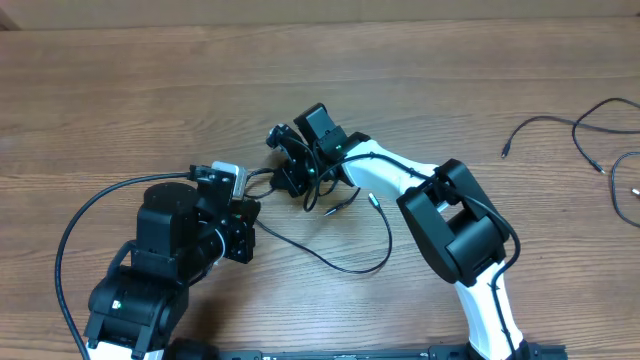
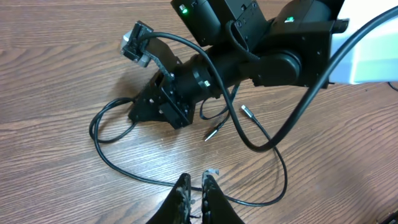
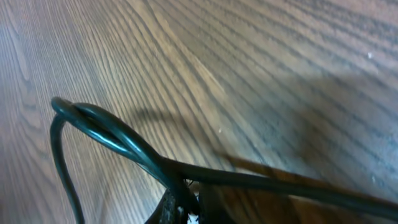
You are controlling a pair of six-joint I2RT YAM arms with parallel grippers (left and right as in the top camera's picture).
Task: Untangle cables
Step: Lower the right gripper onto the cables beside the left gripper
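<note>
A thin black cable (image 1: pixel 350 268) lies in loops at the table's middle, its silvery plug ends (image 1: pixel 375 197) beside my right arm. My right gripper (image 1: pixel 282 184) is shut on a doubled loop of this cable (image 3: pixel 106 127), which runs straight into its jaws (image 3: pixel 193 208). In the left wrist view the right gripper (image 2: pixel 134 115) points down-left, with a cable loop (image 2: pixel 102 121) coming out at its tip. My left gripper (image 2: pixel 197 180) is shut and hovers high above a strand (image 2: pixel 137 176) that crosses under its fingertips. In the overhead view the left gripper (image 1: pixel 253 222) sits close left of the right one.
More thin black cables (image 1: pixel 590 125) lie spread at the far right edge of the wooden table (image 1: pixel 120 90). Both arms crowd the middle, the white right arm (image 1: pixel 450 220) reaching in from the bottom right. Two loose plug ends (image 2: pixel 247 110) lie beneath it.
</note>
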